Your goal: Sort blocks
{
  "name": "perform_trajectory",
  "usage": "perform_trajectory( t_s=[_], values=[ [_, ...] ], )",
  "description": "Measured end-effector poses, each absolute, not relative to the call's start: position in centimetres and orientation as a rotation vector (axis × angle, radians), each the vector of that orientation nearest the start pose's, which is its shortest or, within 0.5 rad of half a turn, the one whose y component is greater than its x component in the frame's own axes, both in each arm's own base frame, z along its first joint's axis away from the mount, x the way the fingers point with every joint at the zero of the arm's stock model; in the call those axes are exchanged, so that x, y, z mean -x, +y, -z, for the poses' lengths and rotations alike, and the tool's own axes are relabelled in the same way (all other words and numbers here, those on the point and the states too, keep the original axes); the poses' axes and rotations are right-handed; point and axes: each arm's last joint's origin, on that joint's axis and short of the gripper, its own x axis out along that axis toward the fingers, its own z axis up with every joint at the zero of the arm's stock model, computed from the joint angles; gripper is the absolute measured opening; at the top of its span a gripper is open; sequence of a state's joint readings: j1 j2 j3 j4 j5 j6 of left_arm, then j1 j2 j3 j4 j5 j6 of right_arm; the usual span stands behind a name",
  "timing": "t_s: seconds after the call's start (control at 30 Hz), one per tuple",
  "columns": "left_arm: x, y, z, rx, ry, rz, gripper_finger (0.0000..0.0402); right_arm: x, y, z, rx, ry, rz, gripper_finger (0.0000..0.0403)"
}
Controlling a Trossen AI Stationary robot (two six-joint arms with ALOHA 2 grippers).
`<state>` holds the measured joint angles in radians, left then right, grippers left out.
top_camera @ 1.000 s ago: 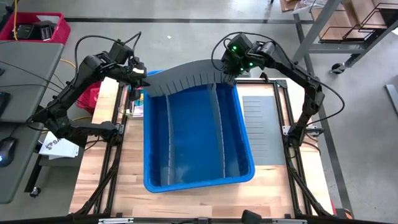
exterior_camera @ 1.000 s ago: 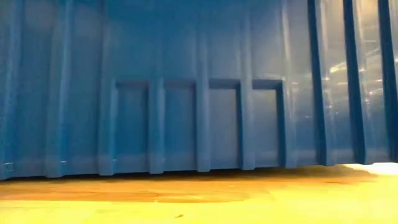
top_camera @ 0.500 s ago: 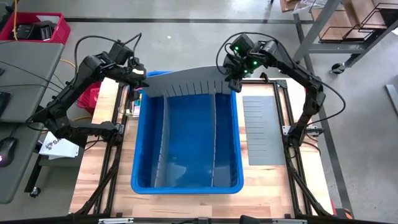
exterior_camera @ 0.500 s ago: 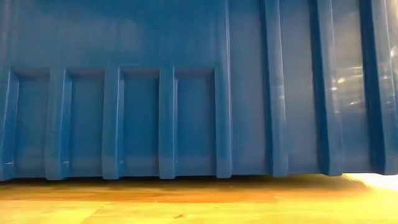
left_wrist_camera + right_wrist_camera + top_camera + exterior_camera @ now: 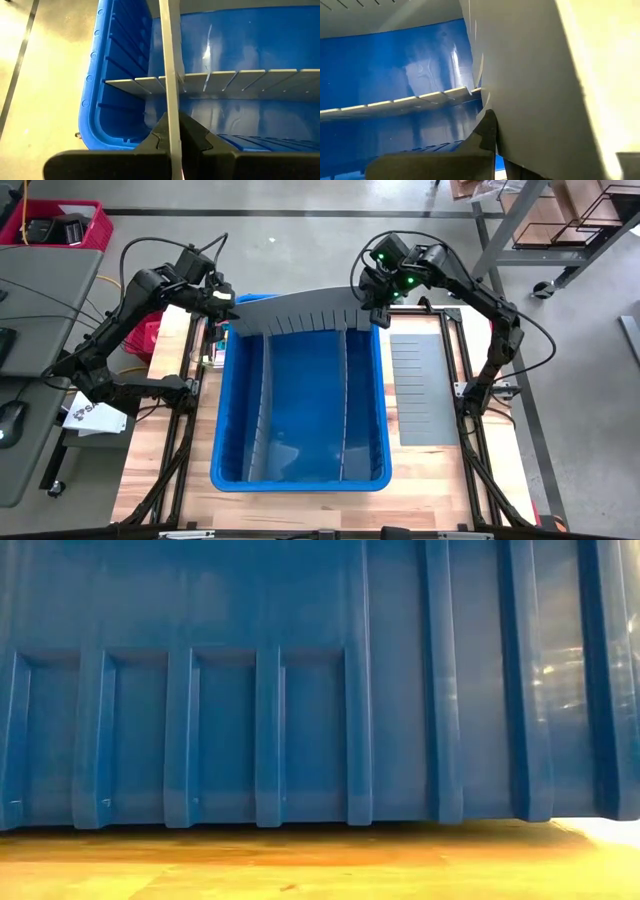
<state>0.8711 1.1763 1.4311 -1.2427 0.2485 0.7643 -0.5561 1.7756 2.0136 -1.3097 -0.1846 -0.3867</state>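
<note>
The step in hand looked like fitting out the bin, not sorting: the left gripper (image 5: 226,319) and right gripper (image 5: 375,312) each pinched one end of a slotted grey cross divider (image 5: 300,314), held bowed over the far rim of the blue bin (image 5: 300,478). Next, it probably needed lowering onto the two long dividers (image 5: 258,405) already standing inside. The bin held no blocks; none were visible anywhere. A spare panel (image 5: 418,388) lay beside it.
</note>
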Motion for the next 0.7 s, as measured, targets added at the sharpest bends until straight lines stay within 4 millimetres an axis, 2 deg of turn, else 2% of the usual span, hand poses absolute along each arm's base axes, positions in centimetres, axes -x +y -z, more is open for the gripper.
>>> perform_trajectory(
  t_s=[0.43,0.7],
  values=[
    [-13.0,14.3,-38.7,-0.171,0.999,-0.207,0.0001,-29.9,-16.2,-39.3,0.009,1.077,0.074,0.0],
    [-13.0,14.4,-38.6,-0.178,1.009,-0.216,0.0001,-29.7,-16.3,-39.2,0.006,1.093,0.08,0.0]
  ],
)
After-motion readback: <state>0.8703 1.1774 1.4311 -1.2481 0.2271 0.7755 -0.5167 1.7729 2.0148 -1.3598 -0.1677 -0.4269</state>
